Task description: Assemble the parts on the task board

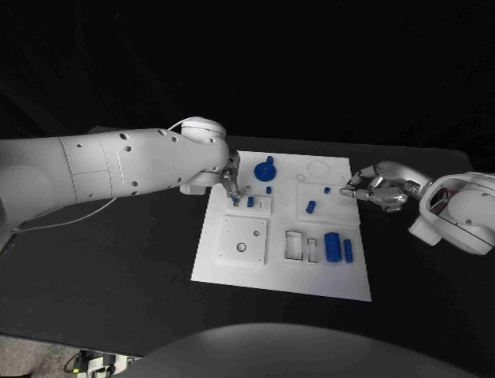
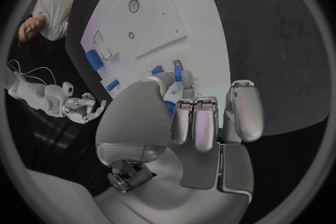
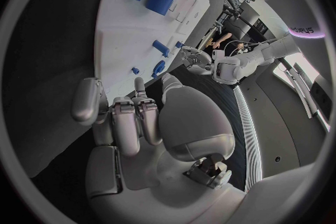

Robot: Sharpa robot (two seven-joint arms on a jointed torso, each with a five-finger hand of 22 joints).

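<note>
the board point(image 1: 281, 272) lies in the middle of the head view, a white plate on the black bench point(image 1: 88, 299), running from upper centre down toward lower centre. on it, a round blue knob part point(image 1: 265, 168) stands near the upper left corner, a small blue peg point(image 1: 311, 207) sits at mid-board, and a thick blue cylinder point(image 1: 332, 246) lies at the right side with a thinner blue bar point(image 1: 349, 250) just beside it. two empty slots point(image 1: 303, 246) are left of the cylinder, and a raised square plate point(image 1: 242, 239) with a hole takes the lower left.

the left hand point(image 1: 231, 187) is over the board's upper left edge, fingertips down at a small blue piece point(image 1: 251, 201) (in the left wrist view blue shows between its fingertips point(image 2: 178, 74), so it appears to pinch a part, though how firmly i cannot tell).

the right hand point(image 1: 374, 189) hovers at the board's right edge, upper right of centre, fingers loosely curled and apart, holding nothing; the right wrist view shows its fingers point(image 3: 129, 123) above bare bench beside the board point(image 3: 133, 22).
</note>
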